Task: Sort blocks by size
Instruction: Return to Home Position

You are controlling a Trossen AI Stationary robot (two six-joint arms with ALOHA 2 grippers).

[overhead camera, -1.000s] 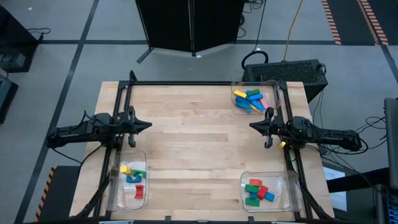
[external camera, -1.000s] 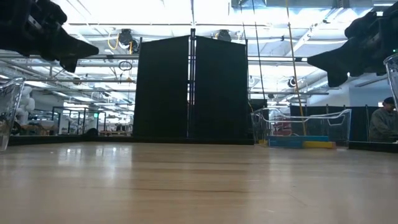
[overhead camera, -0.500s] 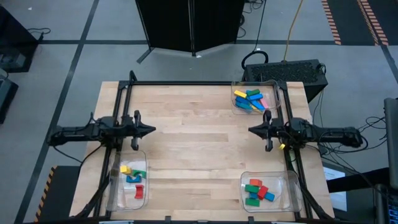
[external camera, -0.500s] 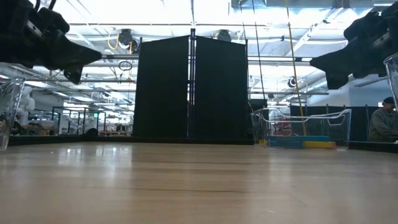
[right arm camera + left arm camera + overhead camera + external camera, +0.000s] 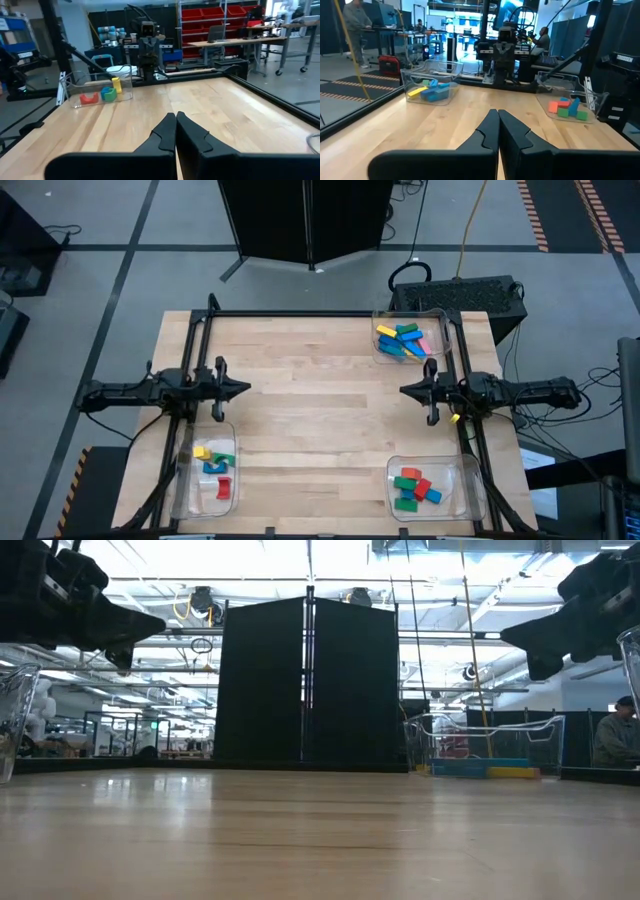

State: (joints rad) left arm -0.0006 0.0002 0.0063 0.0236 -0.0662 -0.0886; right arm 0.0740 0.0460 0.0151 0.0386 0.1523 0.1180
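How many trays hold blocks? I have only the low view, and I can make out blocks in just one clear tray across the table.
Observer: Three. The high view shows blocks in the far right tray, the near right tray and the near left tray.
Operator: Any blocks loose on the wood?
Observer: None; from above, no block lies on the table outside the trays.
Operator: Are the grippers carrying anything?
Observer: No. The wrist views show the left gripper and the right gripper shut, fingers touching, nothing between them.
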